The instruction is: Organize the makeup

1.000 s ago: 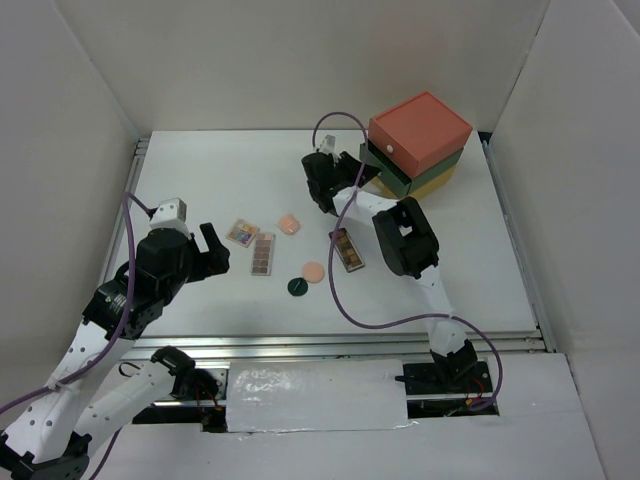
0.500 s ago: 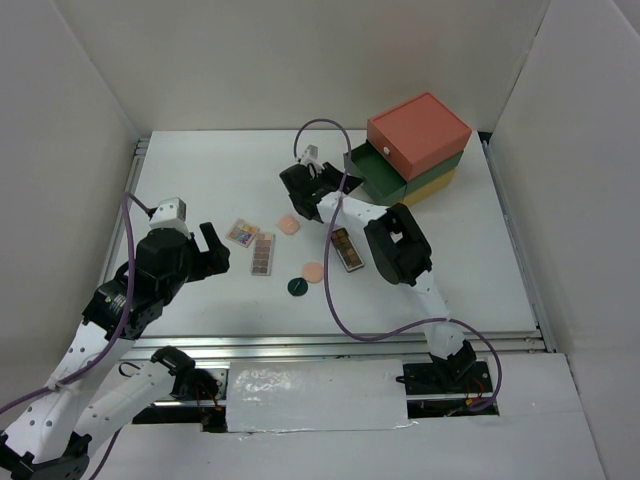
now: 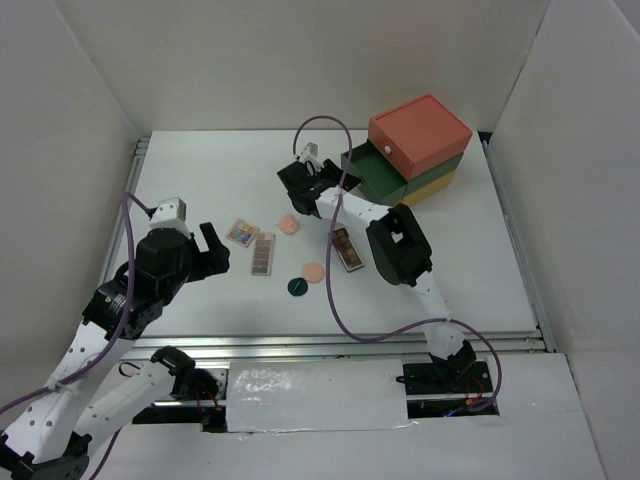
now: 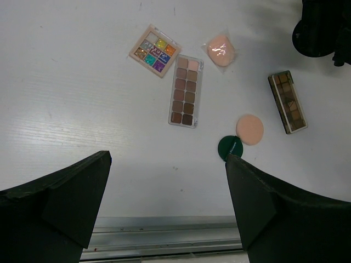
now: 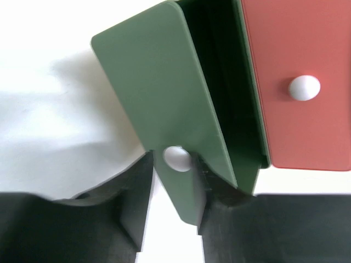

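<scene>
My right gripper (image 3: 303, 183) is opening at the white knob (image 5: 177, 158) of the green drawer (image 5: 159, 93), which stands pulled out of the box. On the table lie a square multicolour palette (image 4: 155, 50), a long brown palette (image 4: 185, 90), a second long palette (image 4: 287, 102), two peach compacts (image 4: 220, 50) (image 4: 250, 129) and a dark green disc (image 4: 230, 148). My left gripper (image 4: 167, 164) is open and empty, above the table to the left of the palettes. No green tubes are in view.
The drawer box (image 3: 420, 130) stands at the back right, orange on top, green in the middle, yellow (image 3: 442, 184) below. White walls close the table on three sides. A metal rail (image 4: 164, 238) runs along the near edge.
My right gripper has moved left from the box with the knob, and the green drawer has slid out. The left arm and the makeup have not moved.
</scene>
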`<state>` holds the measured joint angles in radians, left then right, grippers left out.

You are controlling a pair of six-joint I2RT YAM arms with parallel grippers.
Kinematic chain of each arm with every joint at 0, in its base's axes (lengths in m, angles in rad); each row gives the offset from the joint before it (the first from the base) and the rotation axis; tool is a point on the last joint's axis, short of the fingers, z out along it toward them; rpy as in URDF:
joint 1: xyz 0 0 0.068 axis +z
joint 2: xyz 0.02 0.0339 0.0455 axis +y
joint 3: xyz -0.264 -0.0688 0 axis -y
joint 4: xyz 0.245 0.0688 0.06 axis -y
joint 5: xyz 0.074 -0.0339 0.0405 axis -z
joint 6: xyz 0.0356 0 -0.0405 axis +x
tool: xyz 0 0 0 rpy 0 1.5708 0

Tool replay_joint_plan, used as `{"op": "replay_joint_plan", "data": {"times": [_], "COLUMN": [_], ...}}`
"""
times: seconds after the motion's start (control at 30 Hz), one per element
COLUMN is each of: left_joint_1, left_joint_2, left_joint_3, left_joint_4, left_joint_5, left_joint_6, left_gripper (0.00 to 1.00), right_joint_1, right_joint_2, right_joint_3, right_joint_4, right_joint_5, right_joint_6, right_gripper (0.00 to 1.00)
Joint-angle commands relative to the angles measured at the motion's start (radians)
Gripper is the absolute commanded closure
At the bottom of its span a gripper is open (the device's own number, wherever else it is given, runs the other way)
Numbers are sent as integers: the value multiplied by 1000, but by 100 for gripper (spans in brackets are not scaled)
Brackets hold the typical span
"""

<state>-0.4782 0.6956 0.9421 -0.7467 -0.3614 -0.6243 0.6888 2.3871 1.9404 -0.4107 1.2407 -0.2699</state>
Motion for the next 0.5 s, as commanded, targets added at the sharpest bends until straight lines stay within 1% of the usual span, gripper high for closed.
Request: {"op": "replay_joint_plan", "data": {"times": [0.0, 0.1, 0.17, 0.23, 0.3, 0.4, 0.43, 0.47], "left_joint_1": [7, 7, 7, 7, 7, 7, 7, 7], "left_joint_2": [-11, -13, -11, -10, -10, -8, -10, -13], "left_joint_3": [-5, -5, -5, -5, -3, 0, 3, 4], "left_joint_4": [30, 29, 30, 29, 29, 23, 15, 10], "left_joint_5": [-1, -1, -2, -4, -7, -23, -33, -42], "left_joint_6": [23, 21, 21, 21, 20, 11, 8, 2], "left_gripper": [1, 1, 1, 1, 1, 1, 1, 1], "right_joint_1": [14, 20, 31, 44, 84, 120, 135, 140], "right_joint_2": [-91, -120, -143, -176, -213, -268, -285, -302], "right_joint_3": [15, 25, 26, 29, 46, 78, 84, 86], "right_joint_4": [-34, -69, -94, -121, -181, -273, -307, -371], "right_joint_5": [-43, -60, -66, -87, -150, -269, -324, -483], "right_joint_6": [63, 95, 113, 138, 207, 268, 347, 380], "right_gripper": [57, 54, 51, 45, 32, 22, 16, 14]}}
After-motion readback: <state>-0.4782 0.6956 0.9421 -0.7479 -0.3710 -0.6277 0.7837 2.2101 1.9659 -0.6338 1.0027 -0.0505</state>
